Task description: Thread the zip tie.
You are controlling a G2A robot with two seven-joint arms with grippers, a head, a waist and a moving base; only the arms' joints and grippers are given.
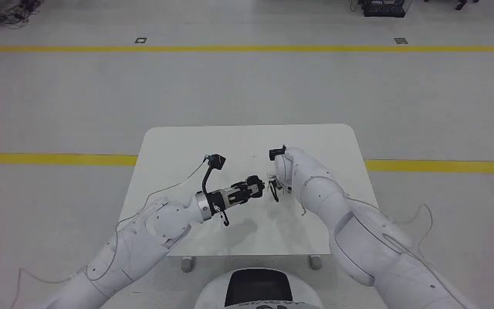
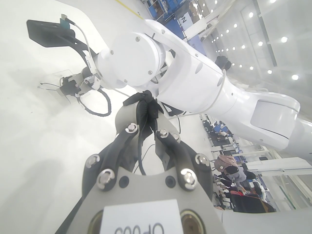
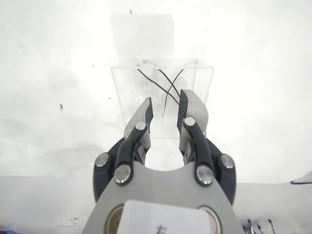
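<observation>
Downward, right tool [image 3: 165, 103] spread over box [image 3: 203, 86]

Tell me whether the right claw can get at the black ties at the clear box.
Likely yes: the right claw is open just by the clear box, the black ties cross in line with its gap, and nothing lies between them.

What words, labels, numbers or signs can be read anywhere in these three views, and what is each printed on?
White rectangular paper label at the base of the left tool: upside down, cut off by the frame edge; not readable whole.
White paper sticker at the base of the right tool: cropped to a fragment; unreadable.
White sign in the hall behind: one tilted letter; cannot tell which.
Top view: nothing legible.
</observation>
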